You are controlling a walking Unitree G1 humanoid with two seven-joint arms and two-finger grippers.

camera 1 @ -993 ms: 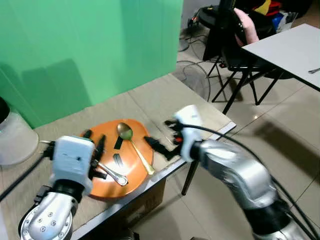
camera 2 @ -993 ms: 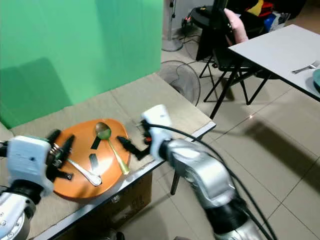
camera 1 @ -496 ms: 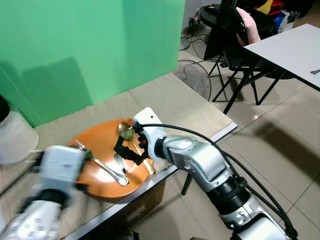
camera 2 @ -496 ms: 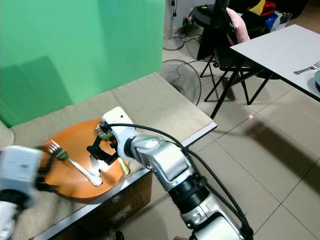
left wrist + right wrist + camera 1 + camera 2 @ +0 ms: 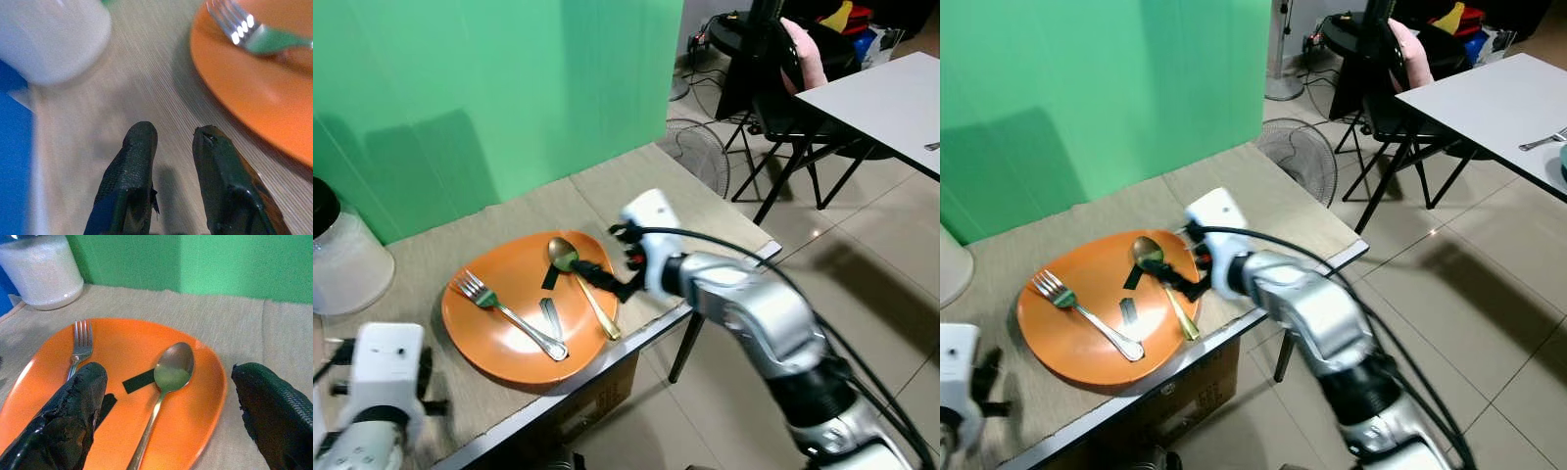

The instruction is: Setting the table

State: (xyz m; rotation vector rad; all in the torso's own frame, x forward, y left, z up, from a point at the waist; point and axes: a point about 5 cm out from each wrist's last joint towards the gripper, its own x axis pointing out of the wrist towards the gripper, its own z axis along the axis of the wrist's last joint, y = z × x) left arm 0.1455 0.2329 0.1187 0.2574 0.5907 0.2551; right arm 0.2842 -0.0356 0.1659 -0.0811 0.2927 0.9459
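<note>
On the orange plate [image 5: 509, 338] lie a fork [image 5: 504, 313] and a spoon [image 5: 579, 284]. The right gripper [image 5: 604, 284] hangs spread wide over the spoon's handle, partly hiding it. The left gripper [image 5: 171, 166], fingers slightly apart, is cut off beside the plate.

Backdrop: a green screen [image 5: 489, 88] stands behind my table, lit evenly, with soft shadows on it.
Table: my table [image 5: 656, 191] has a beige woven covering and a pale edge.
Floor: glossy beige tiles [image 5: 862, 255] with reflections.
Other furniture: a white table [image 5: 1489, 93] to my right on black folding legs, near a black chair [image 5: 773, 78] with pink cloth over it.
Fan: a floor fan [image 5: 1298, 162] just beyond my table's far corner.
Cables: leads trail on the floor behind it.
</note>
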